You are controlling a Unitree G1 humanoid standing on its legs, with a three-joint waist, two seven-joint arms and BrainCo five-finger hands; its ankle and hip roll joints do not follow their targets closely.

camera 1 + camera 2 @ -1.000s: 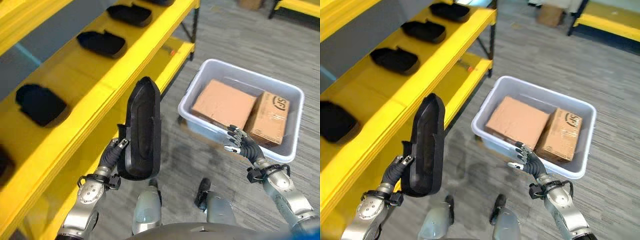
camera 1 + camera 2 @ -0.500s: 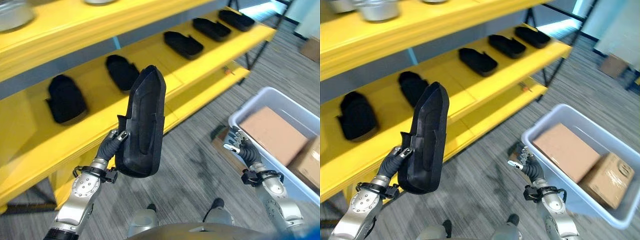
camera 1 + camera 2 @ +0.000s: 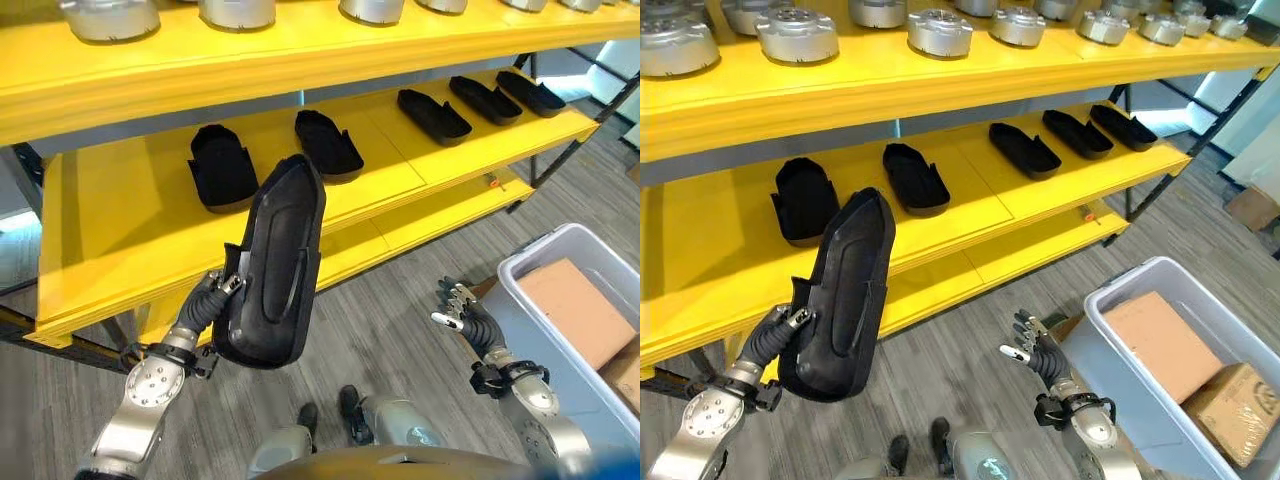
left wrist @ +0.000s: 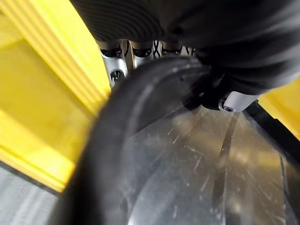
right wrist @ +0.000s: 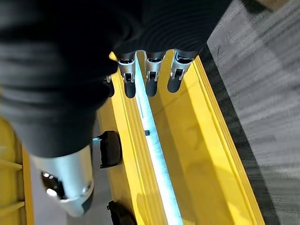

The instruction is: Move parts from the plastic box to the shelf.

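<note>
left eye view: the left robot hand (image 3: 205, 303) is gripping the left side rim of a long black moulded part (image 3: 271, 265), holding it in the air in front of the yellow shelf (image 3: 110, 235). the part stands nearly upright, its long axis vertical with a slight lean, its narrower rounded end pointing up toward the shelf and its hollow ribbed face turned to the camera. five like black parts (image 3: 222, 165) lie in a row on the middle shelf board. the right robot hand (image 3: 462, 311) hangs empty over the grey floor, fingers loosely spread, beside the grey plastic box (image 3: 525, 272).

right eye view: silver round metal parts (image 3: 795, 32) line the top shelf board. the plastic box holds two cardboard boxes (image 3: 1165, 343).

left wrist view: fingers (image 4: 115, 61) lie against the dark rim of the part, its scratched glossy inner face close up, the yellow shelf behind.

right wrist view: the right robot hand's fingers (image 5: 150, 75) hang relaxed and apart, touching nothing, with yellow shelving beyond.
</note>
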